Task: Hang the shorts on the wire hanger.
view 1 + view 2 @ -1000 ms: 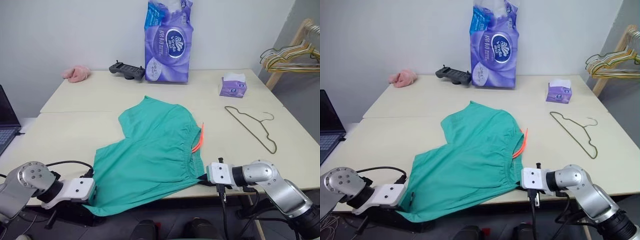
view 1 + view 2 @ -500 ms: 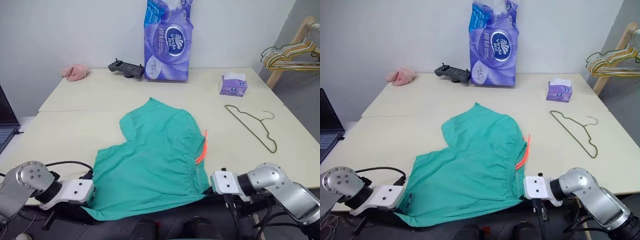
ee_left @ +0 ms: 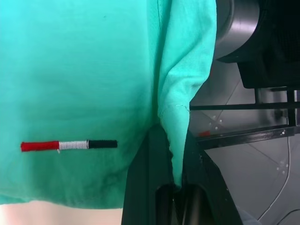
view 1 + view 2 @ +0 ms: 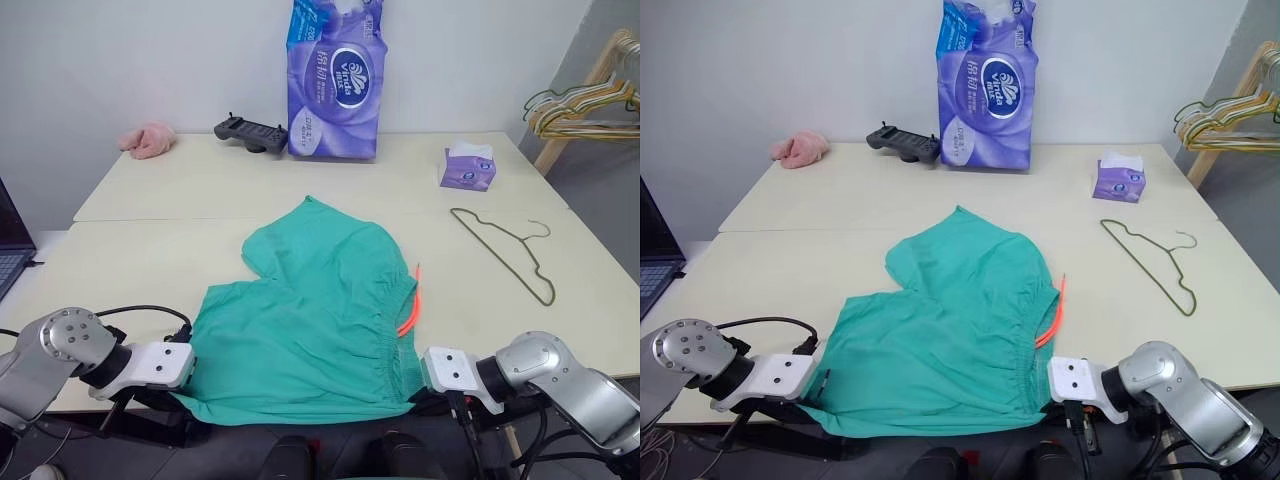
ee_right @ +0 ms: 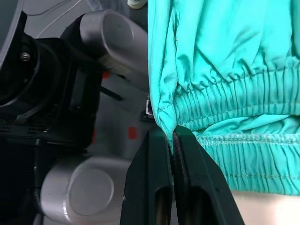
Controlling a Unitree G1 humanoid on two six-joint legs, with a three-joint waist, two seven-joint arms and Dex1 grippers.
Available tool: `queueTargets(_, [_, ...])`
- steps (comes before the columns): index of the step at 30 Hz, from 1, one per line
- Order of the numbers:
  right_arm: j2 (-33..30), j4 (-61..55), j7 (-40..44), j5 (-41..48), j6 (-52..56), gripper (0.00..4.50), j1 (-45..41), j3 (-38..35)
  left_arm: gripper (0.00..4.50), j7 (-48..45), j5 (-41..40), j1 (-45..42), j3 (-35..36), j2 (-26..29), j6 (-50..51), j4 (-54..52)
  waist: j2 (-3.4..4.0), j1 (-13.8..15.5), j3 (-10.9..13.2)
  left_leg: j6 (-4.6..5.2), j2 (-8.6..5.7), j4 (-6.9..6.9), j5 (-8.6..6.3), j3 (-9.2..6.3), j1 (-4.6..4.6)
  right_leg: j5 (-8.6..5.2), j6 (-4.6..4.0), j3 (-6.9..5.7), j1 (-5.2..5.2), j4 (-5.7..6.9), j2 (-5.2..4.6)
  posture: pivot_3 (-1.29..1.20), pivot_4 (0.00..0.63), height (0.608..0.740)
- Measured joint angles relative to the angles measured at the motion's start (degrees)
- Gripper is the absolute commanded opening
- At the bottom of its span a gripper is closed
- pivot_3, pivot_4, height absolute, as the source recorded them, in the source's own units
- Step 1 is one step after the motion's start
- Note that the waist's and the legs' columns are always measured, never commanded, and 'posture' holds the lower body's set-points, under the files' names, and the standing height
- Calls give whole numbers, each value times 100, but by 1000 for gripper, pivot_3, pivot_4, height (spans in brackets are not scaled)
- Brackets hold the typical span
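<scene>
The teal-green shorts point(image 4: 320, 310) lie spread on the near half of the cream table point(image 4: 150, 265), their nearest edge hanging just past the table's front edge, with the gathered elastic waistband toward 3 o'clock and a thin orange-red drawstring point(image 4: 410, 305) poking out along that side. The left gripper point(image 3: 174, 180) is closed tight on a fold of the shorts' hem at the 7 o'clock corner of the garment; in the left wrist view its black fingers point(image 3: 145, 187) pinch the fabric, and a small red, white and black stitched mark point(image 3: 69, 145) shows on the cloth beside them. The right gripper point(image 5: 172, 140) is clamped on the waistband corner at about 5 o'clock of the shorts, the puckered elastic bunched just above its fingers point(image 5: 154, 173). The wire hanger point(image 4: 505, 252), thin and dark olive-grey, lies flat on the table at 3 o'clock of the shorts, well apart from them, its hook toward the far right. At 12 o'clock, by the wall, stands a purple pack of tissue rolls point(image 4: 333, 80), with a black controller point(image 4: 250, 134) beside it and a pink fluffy cloth point(image 4: 147, 140) at 11 o'clock. A small purple tissue pack point(image 4: 468, 168) sits at 1 o'clock, and coloured hangers point(image 4: 585, 105) hang from a wooden rack at the far right.
</scene>
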Motion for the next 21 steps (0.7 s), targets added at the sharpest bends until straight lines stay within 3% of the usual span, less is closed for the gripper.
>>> queueTargets(14, [-87, -165, -181, 78, 6, 0, 207, 116, 15, -108, 13, 176, -1, 28, -228, 59, -6, -10, 22, -1, 3, 0, -1, -4, -1, -6, -9, -6, 0, -1, 0, 142, 75, 740])
queueTargets(17, [-90, -164, -168, 116, -11, 759, 175, 113, 0, -109, 28, 157, -1, 28, -231, 64, -7, -10, 26, -2, 3, 0, -1, -4, -2, -6, -9, -6, 0, -3, 0, 142, 75, 740])
queueTargets(21, [-155, -183, -54, 269, 29, 2110, 109, 77, 947, -115, 20, 85, -1, 22, -203, 66, -8, -9, 31, -2, 3, 0, -1, -5, -2, -6, -9, -7, 0, -3, 0, 143, 75, 740])
